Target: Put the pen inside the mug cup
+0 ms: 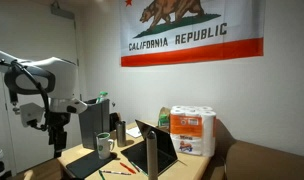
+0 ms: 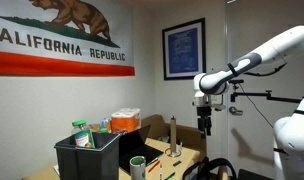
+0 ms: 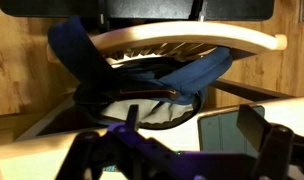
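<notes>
Where the gripper (image 1: pixel 57 128) hangs: off the end of the desk (image 1: pixel 80 163), pointing down and well apart from pen and mug cup. We see this in both exterior views (image 2: pixel 204 125).
Gripper state: in the wrist view its fingers (image 3: pixel 260 140) stand wide apart with nothing between them, so we read it as spread and empty.
Pen (image 1: pixel 118 170): a thin stick lying flat on the desk in front of the laptop (image 1: pixel 157 148). It is too small for us to tell its ends, and more than one thin thing seems to lie there.
Mug cup (image 1: pixel 104 147): upright on the desk near the pen, with the darker, taller tumbler (image 1: pixel 120 130) close behind it.
Risk, the pick: the pen lies flat, so we judge that a descent too deep strikes the desk, and an off-centre close skids or rolls the pen away.
Risk, the target: the tumbler stands close by — a careless drop could land there, or a carried pen could knock either vessel.
Risk, the release: the mug's mouth looks small, so a tilted pen may catch the rim and fall out.
Wrist view alone shows: a chair (image 3: pixel 192 40) draped in blue cloth (image 3: pixel 82 50) below the gripper — no pen, no mug.
Exterior views alone show: the whole desk. In an exterior view a black bin (image 2: pixel 87 155) stands in front, with a pale cup (image 2: pixel 138 163) beside it that we take for the mug.
</notes>
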Tool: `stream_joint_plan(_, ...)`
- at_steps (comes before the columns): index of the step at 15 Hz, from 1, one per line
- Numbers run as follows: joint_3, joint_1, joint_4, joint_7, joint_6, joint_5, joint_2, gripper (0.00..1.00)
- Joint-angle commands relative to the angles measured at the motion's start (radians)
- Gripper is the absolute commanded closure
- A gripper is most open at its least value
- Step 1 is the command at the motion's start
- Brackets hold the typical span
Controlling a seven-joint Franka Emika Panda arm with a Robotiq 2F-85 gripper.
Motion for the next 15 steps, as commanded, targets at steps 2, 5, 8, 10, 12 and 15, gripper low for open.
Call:
stream_joint_plan(2,0.020,-0.021,0.001,-0.009,-0.002,0.010,0.002,0.00)
stream_joint_plan(5,0.020,-0.021,0.001,-0.009,-0.002,0.010,0.002,0.00)
stream_joint_plan(8,0.032,-0.009,0.029,0.017,0.044,0.032,0.054,0.00)
stream_joint_plan(10,0.051,0.002,0.055,0.035,0.114,0.047,0.103,0.00)
stream_joint_plan(12,0.072,0.018,0.090,0.048,0.178,0.073,0.154,0.00)
stream_joint_plan(15,0.114,0.044,0.149,0.103,0.295,0.140,0.243,0.00)
